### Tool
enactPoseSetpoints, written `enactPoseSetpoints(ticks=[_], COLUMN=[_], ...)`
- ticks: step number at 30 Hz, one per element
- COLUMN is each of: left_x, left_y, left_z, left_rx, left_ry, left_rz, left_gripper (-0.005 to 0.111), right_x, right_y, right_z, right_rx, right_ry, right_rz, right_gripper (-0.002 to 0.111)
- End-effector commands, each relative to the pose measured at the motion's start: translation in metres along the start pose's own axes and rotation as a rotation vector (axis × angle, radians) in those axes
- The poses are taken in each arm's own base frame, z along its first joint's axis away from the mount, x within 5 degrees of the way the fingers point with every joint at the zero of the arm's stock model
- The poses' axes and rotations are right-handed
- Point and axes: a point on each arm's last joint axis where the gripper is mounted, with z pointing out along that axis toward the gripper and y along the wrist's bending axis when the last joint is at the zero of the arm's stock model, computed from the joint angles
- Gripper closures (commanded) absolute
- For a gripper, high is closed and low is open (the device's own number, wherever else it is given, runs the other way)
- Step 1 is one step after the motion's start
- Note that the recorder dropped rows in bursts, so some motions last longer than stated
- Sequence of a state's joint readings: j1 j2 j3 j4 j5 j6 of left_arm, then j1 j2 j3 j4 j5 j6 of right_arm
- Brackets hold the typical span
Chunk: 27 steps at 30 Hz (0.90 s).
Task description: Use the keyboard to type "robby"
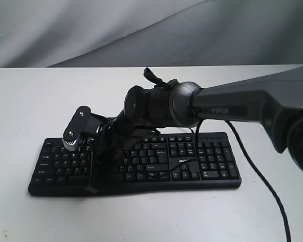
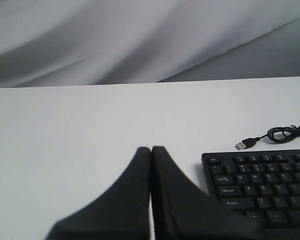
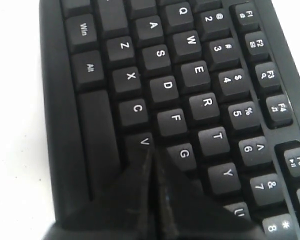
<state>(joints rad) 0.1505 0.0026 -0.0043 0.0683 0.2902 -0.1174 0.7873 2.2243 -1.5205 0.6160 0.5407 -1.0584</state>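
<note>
Black keyboard [image 1: 207, 162] is lying across the white bench [image 1: 35, 101] as we are holding our right claw [image 3: 152, 150], fingers pressed together, at the V key [image 3: 144, 141] and G key [image 3: 184, 154]. Our left claw [image 2: 151, 148], likewise closed, is pointing across the bench beside the keyboard's end.

Dark grey right arm [image 1: 242, 103] link, white "PIPER" lettering, rounded grey joint shell [image 1: 184, 103], black wrist housing [image 1: 141, 107] with black cables [image 1: 152, 75] looped over it. Black bracket [image 1: 76, 128] has a silver ribbed end and a visible screw head. The left gripper [image 2: 150, 148] and right gripper [image 3: 151, 150] have matte black wedge fingers tapering to narrow tips.
</note>
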Motion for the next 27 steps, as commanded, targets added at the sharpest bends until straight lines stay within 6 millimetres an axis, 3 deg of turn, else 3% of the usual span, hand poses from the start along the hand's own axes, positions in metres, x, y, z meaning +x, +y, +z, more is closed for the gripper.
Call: enactPoseSetpoints(ticks=[1,4,9,11,20,27], left_x=[0.001,0.001,0.001,0.001,0.001,0.001], left_y=[0.000,0.000,0.000,0.000,0.000,0.000], left_z=[0.000,0.000,0.000,0.000,0.000,0.000], left_rx=[0.001,0.001,0.001,0.001,0.001,0.001], left_ry=[-0.003,-0.003,-0.003,-0.003,-0.003,-0.003], left_rz=[-0.012,-0.012,-0.012,-0.012,-0.012,-0.012], left_gripper=[0.106,0.106,0.106,0.106,0.106,0.106], right_x=[0.002,0.002,-0.018,-0.021,-0.006,-0.005], right_y=[0.000,0.000,0.000,0.000,0.001,0.001], right_z=[0.005,0.004,-0.030,-0.034,-0.007,-0.006], right_rx=[-0.003,-0.006,0.040,0.044,0.004,0.002], right_ry=[0.011,0.011,-0.053,-0.061,-0.015,-0.010], right_rz=[-0.001,-0.002,-0.042,-0.039,0.007,0.006], right_gripper=[0.108,0.108,0.108,0.108,0.108,0.108])
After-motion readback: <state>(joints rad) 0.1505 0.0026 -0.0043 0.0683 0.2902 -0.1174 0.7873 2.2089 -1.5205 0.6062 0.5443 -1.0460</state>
